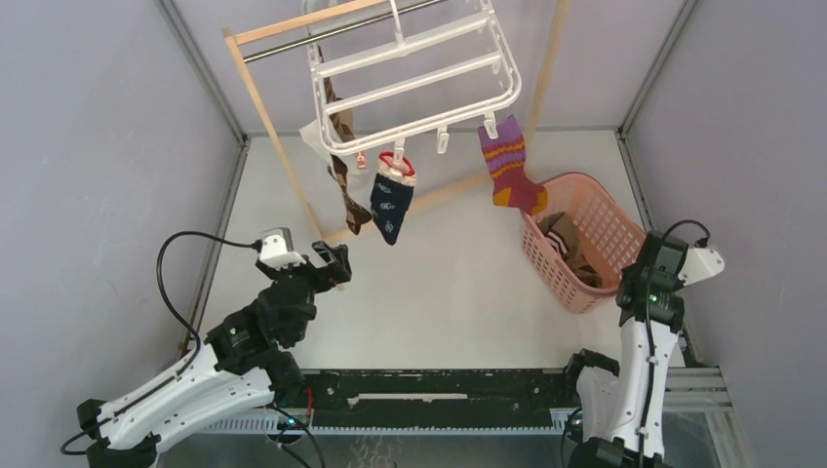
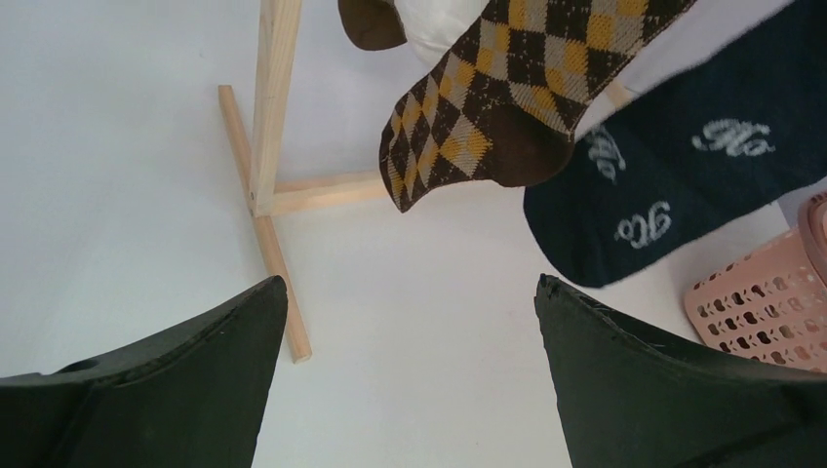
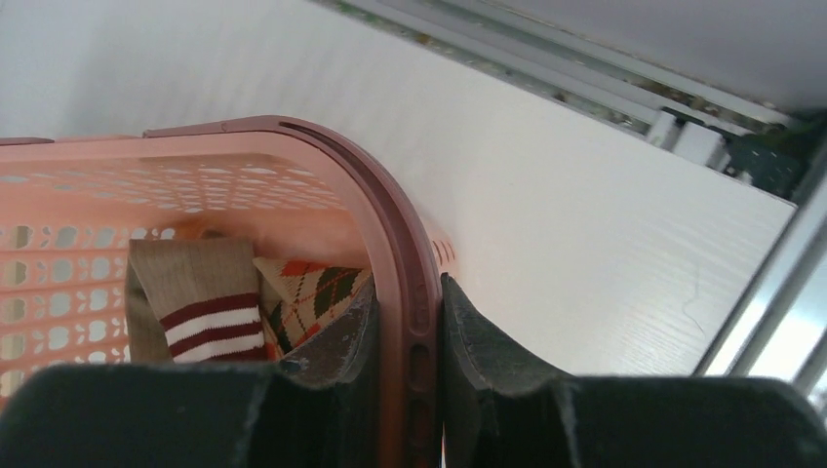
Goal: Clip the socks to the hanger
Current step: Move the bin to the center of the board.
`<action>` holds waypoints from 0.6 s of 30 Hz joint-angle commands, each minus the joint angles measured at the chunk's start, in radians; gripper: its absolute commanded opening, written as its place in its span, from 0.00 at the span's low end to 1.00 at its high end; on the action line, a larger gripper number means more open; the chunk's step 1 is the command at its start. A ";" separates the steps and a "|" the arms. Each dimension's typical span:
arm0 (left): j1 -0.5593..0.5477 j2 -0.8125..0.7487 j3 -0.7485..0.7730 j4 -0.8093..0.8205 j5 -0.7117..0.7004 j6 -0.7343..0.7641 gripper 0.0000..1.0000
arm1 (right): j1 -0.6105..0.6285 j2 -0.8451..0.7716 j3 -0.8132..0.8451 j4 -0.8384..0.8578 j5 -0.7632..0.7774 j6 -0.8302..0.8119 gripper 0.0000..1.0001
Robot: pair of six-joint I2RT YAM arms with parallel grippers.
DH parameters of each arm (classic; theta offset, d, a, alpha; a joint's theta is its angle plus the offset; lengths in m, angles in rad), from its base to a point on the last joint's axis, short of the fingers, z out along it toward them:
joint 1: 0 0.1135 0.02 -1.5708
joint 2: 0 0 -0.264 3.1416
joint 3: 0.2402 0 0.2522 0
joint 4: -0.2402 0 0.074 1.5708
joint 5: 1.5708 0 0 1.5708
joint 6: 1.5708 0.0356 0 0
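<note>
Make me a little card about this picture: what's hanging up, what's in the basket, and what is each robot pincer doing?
hanging on white hanger: brown argyle sock, navy sock, purple sock
inside pink basket: more socks, one a tan striped sock
left pincer: open, holding nothing
right pincer: shut on the pink basket's rim
job: not finished, socks wait in the basket
</note>
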 commanded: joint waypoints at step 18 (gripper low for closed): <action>0.006 -0.029 -0.092 0.064 -0.036 -0.037 1.00 | -0.154 -0.193 -0.038 0.099 -0.082 0.050 0.83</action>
